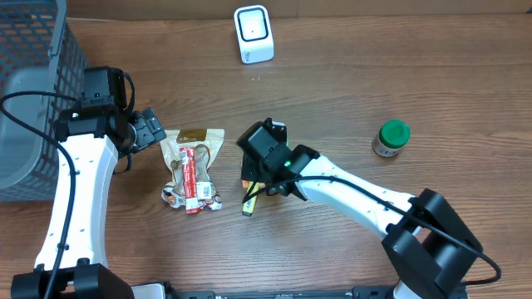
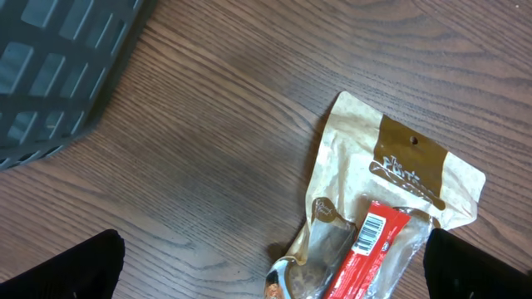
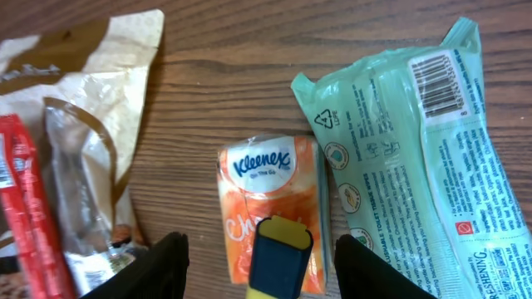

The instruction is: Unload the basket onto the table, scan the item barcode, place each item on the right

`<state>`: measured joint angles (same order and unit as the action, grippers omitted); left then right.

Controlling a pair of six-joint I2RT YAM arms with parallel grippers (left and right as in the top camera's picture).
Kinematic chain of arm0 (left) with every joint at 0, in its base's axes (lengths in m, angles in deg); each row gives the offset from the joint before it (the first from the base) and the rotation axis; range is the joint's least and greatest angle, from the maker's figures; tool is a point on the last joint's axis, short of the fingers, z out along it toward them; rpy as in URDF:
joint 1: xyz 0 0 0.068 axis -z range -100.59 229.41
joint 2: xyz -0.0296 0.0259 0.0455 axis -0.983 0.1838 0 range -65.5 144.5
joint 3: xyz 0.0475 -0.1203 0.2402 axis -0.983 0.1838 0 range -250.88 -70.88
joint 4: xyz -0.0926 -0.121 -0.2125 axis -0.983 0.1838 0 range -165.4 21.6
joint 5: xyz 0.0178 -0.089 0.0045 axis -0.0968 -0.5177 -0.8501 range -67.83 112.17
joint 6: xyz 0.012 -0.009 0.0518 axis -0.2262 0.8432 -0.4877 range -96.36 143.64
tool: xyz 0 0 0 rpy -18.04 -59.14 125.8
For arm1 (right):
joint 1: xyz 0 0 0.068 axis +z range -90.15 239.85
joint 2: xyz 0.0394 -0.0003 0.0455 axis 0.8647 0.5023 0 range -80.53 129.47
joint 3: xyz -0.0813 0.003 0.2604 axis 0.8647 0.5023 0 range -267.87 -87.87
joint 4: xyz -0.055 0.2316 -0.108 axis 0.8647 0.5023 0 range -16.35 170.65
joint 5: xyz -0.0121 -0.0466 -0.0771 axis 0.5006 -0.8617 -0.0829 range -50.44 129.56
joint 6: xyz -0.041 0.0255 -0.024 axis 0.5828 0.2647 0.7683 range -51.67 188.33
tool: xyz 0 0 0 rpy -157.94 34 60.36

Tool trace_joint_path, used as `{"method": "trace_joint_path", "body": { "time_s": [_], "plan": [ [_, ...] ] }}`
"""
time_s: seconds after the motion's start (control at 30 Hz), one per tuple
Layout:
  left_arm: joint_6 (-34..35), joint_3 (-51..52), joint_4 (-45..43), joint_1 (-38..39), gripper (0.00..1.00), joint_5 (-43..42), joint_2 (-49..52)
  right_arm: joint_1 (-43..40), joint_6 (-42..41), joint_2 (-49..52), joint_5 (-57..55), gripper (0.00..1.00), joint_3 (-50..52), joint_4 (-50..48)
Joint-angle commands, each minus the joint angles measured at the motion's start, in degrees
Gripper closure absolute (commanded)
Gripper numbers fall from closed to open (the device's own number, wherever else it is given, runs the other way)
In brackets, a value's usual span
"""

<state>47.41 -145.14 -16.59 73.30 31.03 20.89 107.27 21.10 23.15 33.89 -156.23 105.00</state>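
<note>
Right now your right gripper [image 3: 259, 245] has its jaws partly apart and clamps nothing. The two dark fingers [image 3: 162, 266] stand either side of an orange Kleenex tissue pack [image 3: 266, 178] and, as far as the wrist view shows, do not touch it. A yellow highlighter [image 3: 280, 257] lies over the pack's near edge, between the fingers. Just at 3 o'clock of the Kleenex, a pale green wet-wipes pack [image 3: 416, 166] lies flat, its barcode [image 3: 436, 79] face up near the far end. At 9 o'clock lies a tan snack pouch [image 3: 91, 75] with a red-wrapped bar [image 3: 25, 216]; you cannot tell whether the bar is on it or inside it.

Your left gripper [image 2: 270, 274] is spread wide and holds nothing, hanging near the pouch's 10 o'clock corner.

Overhead, the white barcode scanner [image 1: 253, 33] stands toward the table's 12 o'clock edge, well apart from the items. A green-lidded jar [image 1: 391, 137] sits at 3 o'clock and a grey mesh basket [image 1: 33, 83] at 10 o'clock. The surface is a brown wood-grain table [image 1: 349, 75] that fills every view, so the room stays out of sight.
</note>
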Motion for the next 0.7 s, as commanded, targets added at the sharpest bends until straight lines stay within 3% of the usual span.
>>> {"method": "trace_joint_path", "body": {
  "time_s": [0.0, 0.1, 0.3, 0.67],
  "plan": [
    [-0.22, 0.2, 0.09, -0.09, 0.0, 0.57, 0.35, 0.79, -0.81, 1.88, -3.76, 0.42, -0.31, -0.39],
    [-0.22, 0.2, 0.07, -0.09, 0.0, 0.57, 0.35, 1.09, -0.83, 3.06, -3.76, 0.43, -0.28, -0.85],
    [-0.22, 0.2, 0.07, -0.09, 0.0, 0.57, 0.35, 1.22, -0.79, 3.76, -3.74, 0.63, -0.28, -1.01],
    [-0.22, 0.2, 0.07, -0.09, 0.0, 0.57, 0.35, 1.84, -0.83, 3.82, -3.74, 0.57, -0.28, -0.94]
  ]
}}
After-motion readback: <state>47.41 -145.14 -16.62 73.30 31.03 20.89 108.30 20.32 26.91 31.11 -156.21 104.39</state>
